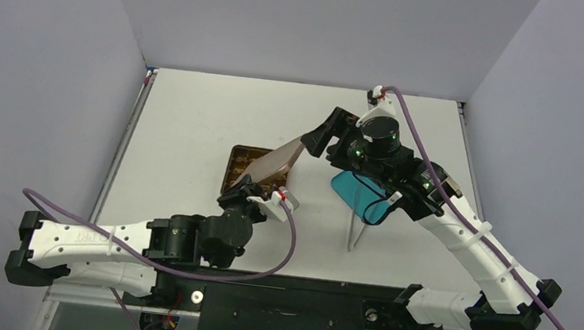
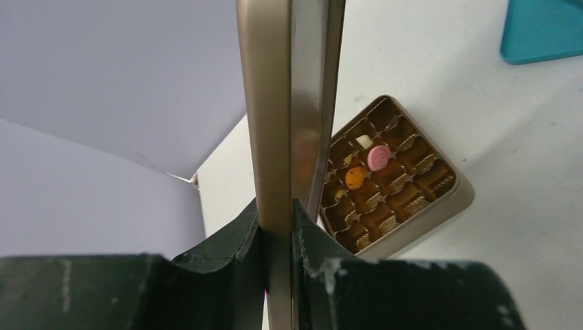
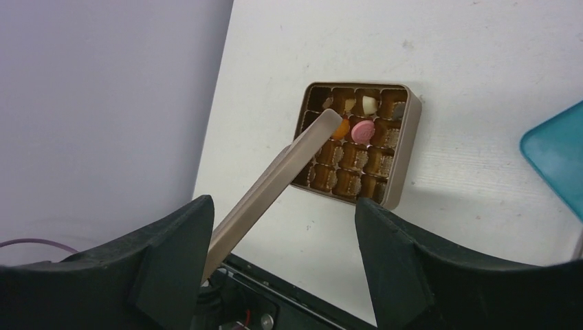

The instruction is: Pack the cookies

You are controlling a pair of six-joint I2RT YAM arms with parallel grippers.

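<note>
Left tool (image 2: 278, 227) pinches the edge of the gold lid (image 2: 268, 103), holding it tilted above the brown gridded tin (image 2: 450, 206) on the tabletop (image 1: 195, 122). Right tool (image 3: 282, 240) is spread wide, gripping nothing, near the lid's upper end. Cookies sit in neighbouring tin cells: orange round (image 2: 355, 177), pink round (image 2: 377, 158), cream-white piece (image 2: 364, 141). Teal plate (image 3: 557, 158) lies beside the tin.

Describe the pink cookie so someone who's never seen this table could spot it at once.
Look for the square brown gridded tin on the white table, left of the teal plate. Among its cells lies the pink cookie. Its neighbours are an orange round and a cream-white piece; it alone is pink.
</note>
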